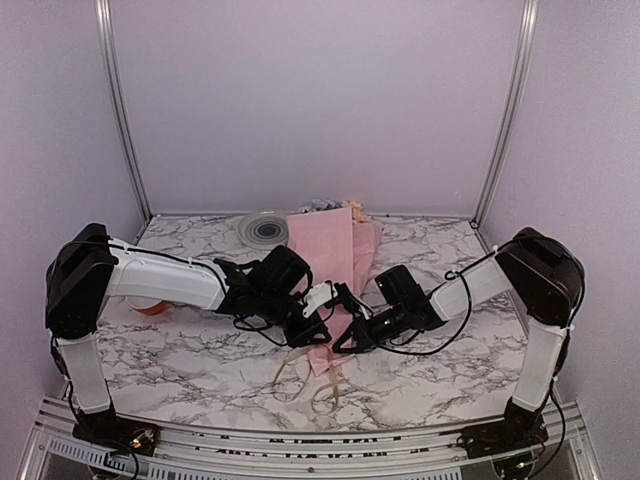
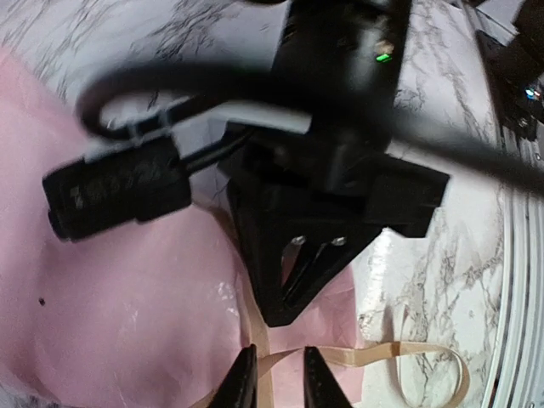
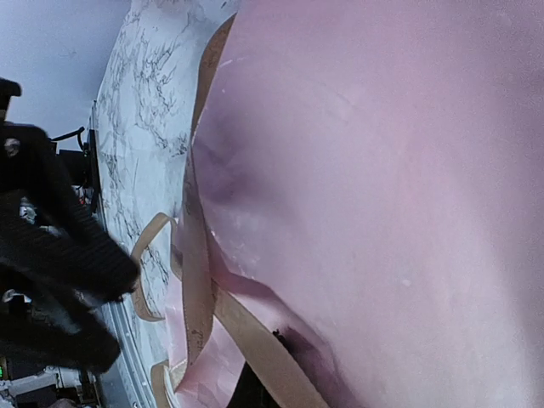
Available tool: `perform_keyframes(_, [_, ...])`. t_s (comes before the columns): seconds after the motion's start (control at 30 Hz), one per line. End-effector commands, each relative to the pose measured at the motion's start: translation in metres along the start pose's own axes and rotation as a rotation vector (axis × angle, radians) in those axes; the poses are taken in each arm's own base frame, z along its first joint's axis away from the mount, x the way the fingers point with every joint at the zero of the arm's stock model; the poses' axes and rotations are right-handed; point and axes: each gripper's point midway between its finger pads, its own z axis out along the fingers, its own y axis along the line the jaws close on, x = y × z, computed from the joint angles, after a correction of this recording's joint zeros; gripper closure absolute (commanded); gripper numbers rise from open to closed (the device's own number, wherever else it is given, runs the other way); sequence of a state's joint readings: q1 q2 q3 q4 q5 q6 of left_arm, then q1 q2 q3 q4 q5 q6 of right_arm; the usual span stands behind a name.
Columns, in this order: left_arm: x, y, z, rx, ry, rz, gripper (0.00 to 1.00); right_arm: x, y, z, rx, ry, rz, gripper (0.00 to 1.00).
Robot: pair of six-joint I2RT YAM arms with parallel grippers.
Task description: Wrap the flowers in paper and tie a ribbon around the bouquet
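Two tools met over the narrow end of the bouquet (image 1: pixel 325 250). It lay on the marble-patterned tabletop (image 1: pixel 450 370), its pink paper cone pointing toward the arm bases and its wide end toward the back wall. A few blooms (image 1: pixel 328 206) showed there, too small to make out. The left tool (image 2: pixel 279 387) reached in from the left. In its wrist view its fingertips (image 2: pixel 240 387) stood a little apart, and a strand of the tan ribbon (image 2: pixel 408 348) ran between them over the paper (no pinch on it could be seen). The right tool (image 2: pixel 285 310) came from the opposite side, its fingers drawn together to a point that rested on the paper just beside that strand. Whether it had the ribbon caught I could not tell. The rest of the ribbon lay in loose loops on the tabletop off the cone's narrow tip, toward the near edge, and the right wrist view showed two strands lying along the edge of the paper. A grey round disc (image 1: pixel 264 229) sat by the back wall, just left of the wide end. A small orange object (image 1: pixel 150 308) peeked out from under the left arm.
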State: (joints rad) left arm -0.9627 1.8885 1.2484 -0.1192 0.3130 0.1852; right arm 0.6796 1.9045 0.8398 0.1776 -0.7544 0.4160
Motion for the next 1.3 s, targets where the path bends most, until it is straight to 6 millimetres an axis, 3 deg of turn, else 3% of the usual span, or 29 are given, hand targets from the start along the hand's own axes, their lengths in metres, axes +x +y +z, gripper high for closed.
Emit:
perform_keyframes(0.0, [0.008, 0.022, 0.01, -0.139, -0.049, 0.02, 0.61, 0.018, -0.042, 0.002, 0.152, 0.032, 0.091, 1.0])
perform_keyframes(0.07, [0.009, 0.022, 0.013, -0.147, -0.054, 0.029, 0.52, 0.019, -0.043, 0.002, 0.153, 0.033, 0.091, 1.0])
perform_keyframes(0.17, [0.019, 0.022, 0.024, -0.148, -0.001, 0.042, 0.47, 0.02, -0.043, 0.002, 0.154, 0.035, 0.09, 1.0])
perform_keyframes(0.3, [0.038, 0.025, 0.034, -0.166, 0.075, 0.04, 0.49, 0.02, -0.044, 0.002, 0.155, 0.036, 0.093, 1.0])
perform_keyframes(0.47, [0.05, 0.028, 0.032, -0.188, 0.119, 0.06, 0.52, 0.018, -0.044, 0.002, 0.156, 0.032, 0.096, 1.0])
perform_keyframes(0.77, [0.07, 0.012, 0.043, -0.08, 0.177, 0.038, 0.52, 0.019, -0.046, 0.0, 0.163, 0.029, 0.108, 1.0])
perform_keyframes(0.87, [0.069, 0.004, 0.039, -0.042, 0.17, 0.048, 0.52, 0.02, -0.049, 0.0, 0.167, 0.03, 0.116, 1.0])
perform_keyframes(1.07, [0.059, -0.003, 0.036, -0.007, 0.139, 0.054, 0.42, 0.017, -0.048, 0.0, 0.162, 0.022, 0.119, 1.0])
perform_keyframes(1.27, [0.081, 0.006, 0.045, -0.033, 0.245, 0.05, 0.59, 0.019, -0.048, -0.001, 0.164, 0.026, 0.119, 1.0])
